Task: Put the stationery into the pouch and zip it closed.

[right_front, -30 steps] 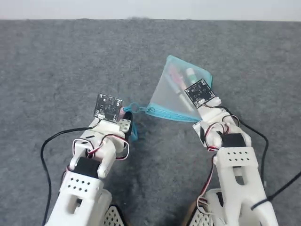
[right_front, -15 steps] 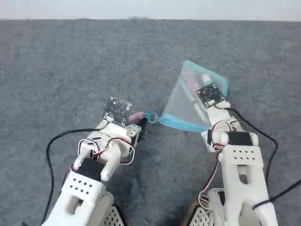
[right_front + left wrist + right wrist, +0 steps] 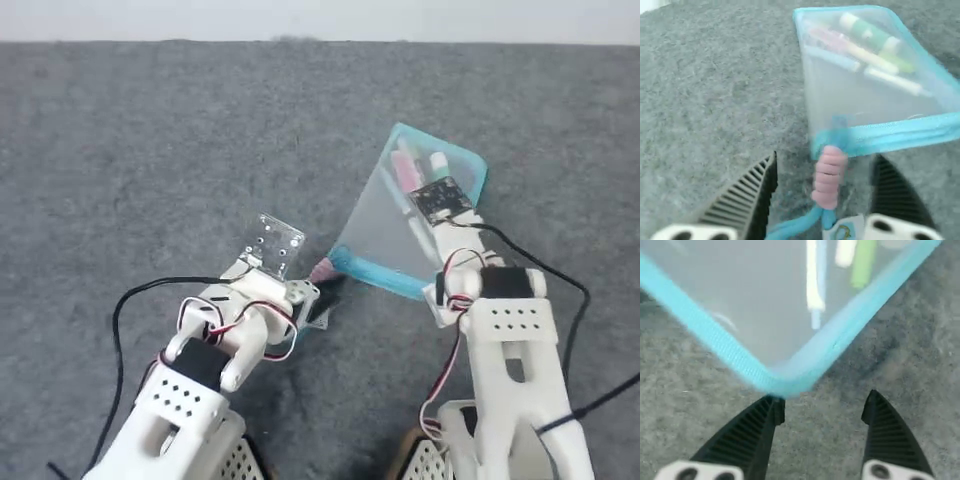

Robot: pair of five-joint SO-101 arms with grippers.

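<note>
The translucent pouch (image 3: 385, 225) with teal trim lies on the grey mat, and several pens (image 3: 412, 168) show inside it. In the left wrist view the pouch (image 3: 860, 102) holds the pens (image 3: 875, 42). Its zip slider (image 3: 840, 124) sits at the end nearest my left gripper. A pink zip pull (image 3: 829, 175) on a teal cord lies loose between the wide-open jaws of my left gripper (image 3: 825, 161). From above, my left gripper (image 3: 318, 292) is right at the pull (image 3: 322, 270). My right gripper (image 3: 823, 402) stands open at a pouch corner (image 3: 782, 382), over the pouch's right side (image 3: 437, 228).
Grey felt-like mat (image 3: 150, 140) covers the whole table, with a pale strip (image 3: 320, 20) along the far edge. Black cables (image 3: 120, 310) trail beside each arm near the front.
The pouch and my left arm shifted right. My left gripper has let go of the pink pull and moved toward the front. The pouch's zip end has dropped lower.
</note>
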